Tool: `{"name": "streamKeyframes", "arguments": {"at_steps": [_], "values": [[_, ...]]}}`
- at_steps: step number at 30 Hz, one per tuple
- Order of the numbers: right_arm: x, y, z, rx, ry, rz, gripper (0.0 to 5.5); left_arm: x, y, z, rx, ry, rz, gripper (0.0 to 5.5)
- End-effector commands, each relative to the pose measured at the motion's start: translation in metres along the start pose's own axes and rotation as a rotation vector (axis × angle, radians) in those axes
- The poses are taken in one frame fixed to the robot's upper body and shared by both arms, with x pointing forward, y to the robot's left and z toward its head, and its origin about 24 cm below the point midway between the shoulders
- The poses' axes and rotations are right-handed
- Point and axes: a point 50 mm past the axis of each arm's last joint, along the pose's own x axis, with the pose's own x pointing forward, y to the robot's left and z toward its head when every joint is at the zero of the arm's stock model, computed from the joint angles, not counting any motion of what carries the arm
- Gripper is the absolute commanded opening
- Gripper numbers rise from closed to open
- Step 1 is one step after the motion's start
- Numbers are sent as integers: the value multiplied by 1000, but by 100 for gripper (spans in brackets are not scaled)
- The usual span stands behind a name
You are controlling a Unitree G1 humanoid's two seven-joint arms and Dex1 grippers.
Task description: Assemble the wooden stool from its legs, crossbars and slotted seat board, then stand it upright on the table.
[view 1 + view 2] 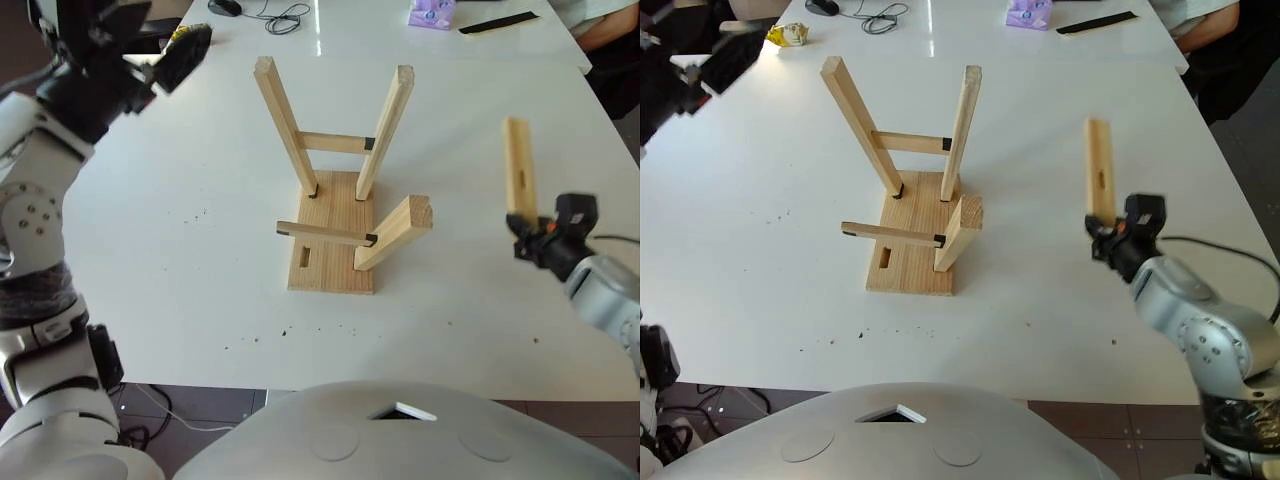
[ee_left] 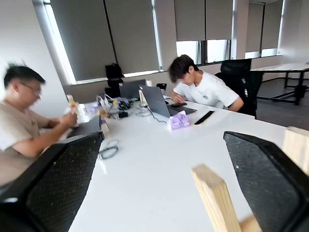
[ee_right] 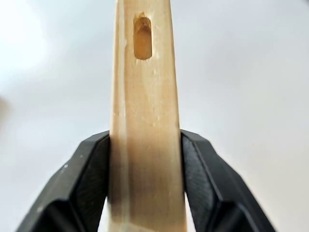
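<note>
The slotted seat board (image 1: pixel 322 262) lies flat mid-table. Two legs (image 1: pixel 285 125) (image 1: pixel 384 130) stand in its far end, joined by a crossbar (image 1: pixel 333 143). A third leg (image 1: pixel 396 232) leans tilted at the board's right side, with a second crossbar (image 1: pixel 322 233) sticking out leftward from it over the board. My right gripper (image 1: pixel 526 228) is off to the right of the board, shut on the lower end of the fourth leg (image 1: pixel 518 168), which points up; its mortise slot (image 3: pixel 142 43) faces the wrist camera. My left gripper (image 1: pixel 165 55) hangs open and empty, high at the far left.
A mouse with cable (image 1: pixel 228 7), a purple pack (image 1: pixel 431 12) and a black strip (image 1: pixel 498 22) lie along the table's far edge. A yellow item (image 1: pixel 787 35) sits far left. People sit at the far side. Bare table (image 1: pixel 170 260) lies left of the board.
</note>
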Motion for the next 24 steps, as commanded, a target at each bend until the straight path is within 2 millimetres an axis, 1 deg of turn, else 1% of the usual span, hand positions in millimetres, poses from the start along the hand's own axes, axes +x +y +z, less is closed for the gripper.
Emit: {"name": "streamKeyframes", "arguments": {"at_steps": [1, 3, 5, 6, 9, 12, 14, 17, 20, 24], "values": [[-2, 6, 88, -34, -343, 203, 206, 28, -26, 19, -10, -142, -103, 458], [-11, 23, 119, -33, -454, 408, 206, 41, -40, 30, -87, -202, -223, 458], [-23, 40, 144, -33, -529, 636, 206, 48, -58, 36, -176, -232, -433, 458], [-30, 49, 154, -45, -557, 753, 206, 50, -68, 37, -220, -248, -571, 458], [-43, 66, 170, -55, -575, 1027, 206, 58, -85, 37, -331, -278, -776, 458], [-47, 72, 172, -84, -533, 1194, 206, 69, -92, 46, -437, -359, -850, 458], [-48, 73, 171, -88, -511, 1257, 206, 75, -93, 52, -475, -404, -850, 458], [-46, 77, 170, -117, -467, 1333, 206, 79, -97, 56, -502, -444, -858, 458], [-44, 80, 165, -149, -414, 1393, 206, 78, -107, 59, -494, -456, -915, 458], [-41, 88, 162, -192, -350, 1459, 206, 70, -114, 54, -469, -422, -998, 458]]}}
